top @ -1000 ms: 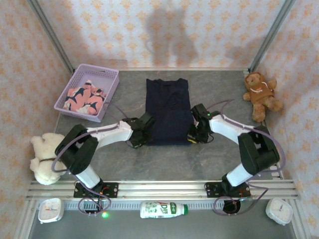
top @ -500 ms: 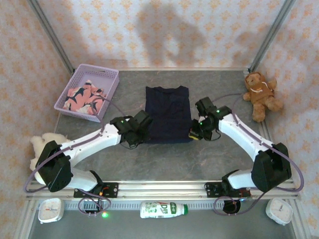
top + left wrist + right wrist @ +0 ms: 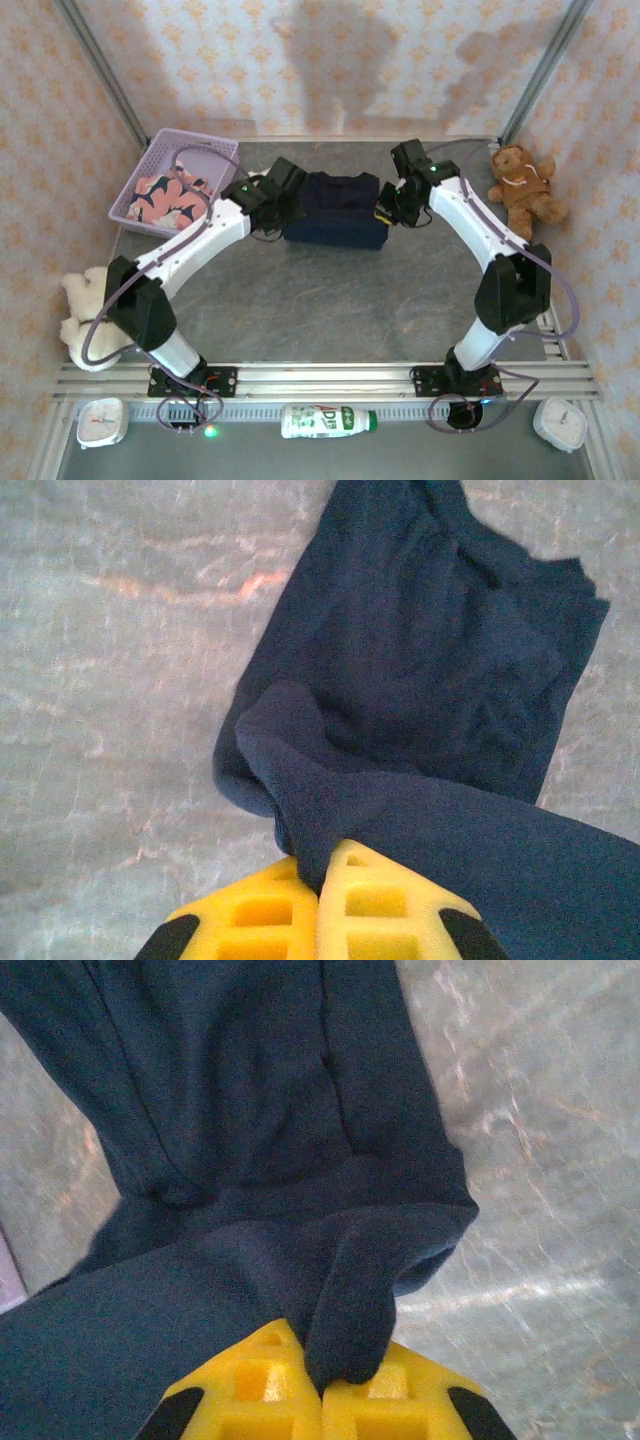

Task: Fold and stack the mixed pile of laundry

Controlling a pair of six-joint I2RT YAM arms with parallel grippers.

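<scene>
1. My left gripper, two yellow-padded fingers: closed tight, with a fold of the large plain dark navy cloth garment pinched between the pads at its left edge.
2. My right gripper, same make: closed tight, pinching a bunched fold of the same navy garment at its right edge.
3. Navy garment, position: far middle of the grey stone-patterned table, doubled into a short, wide band between my two grippers. The gripped layer drapes over the layer lying flat.
4. Salmon-pink cloth garment with navy-and-white shark print: crumpled inside the lavender plastic lattice basket at the far left corner, well apart from the navy one.
5. Brown plush teddy bear: far right, beside the wall.
6. Cream plush teddy bear: near left edge of the table.
7. White plastic bottle with green cap: on its side in front of the rail, between my arm bases.
</scene>
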